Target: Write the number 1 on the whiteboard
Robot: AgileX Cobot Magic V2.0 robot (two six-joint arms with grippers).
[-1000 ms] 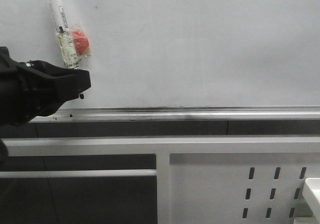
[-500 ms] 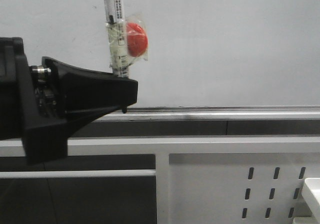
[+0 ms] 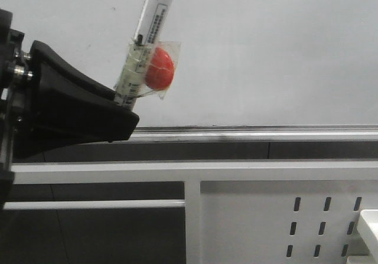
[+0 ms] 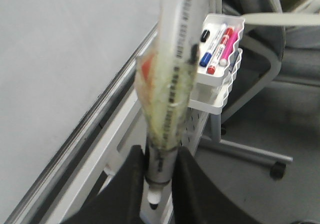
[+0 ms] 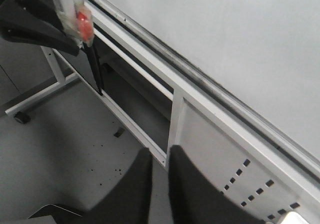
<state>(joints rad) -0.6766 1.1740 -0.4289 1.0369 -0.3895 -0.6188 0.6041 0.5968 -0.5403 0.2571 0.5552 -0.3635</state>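
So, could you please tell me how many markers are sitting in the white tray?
4, side by side in the tray: black, blue-capped, red, and pink. More may be hidden behind the held marker.

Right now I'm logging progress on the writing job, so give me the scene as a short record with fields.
whiteboard: plain white, no stroke visible
marker: held in the left pincer, tilted, red piece taped to its barrel
right pincer: holds nothing, fingers close together, down by the frame
pen tray: on the white frame, several markers in it
task state: number not yet written
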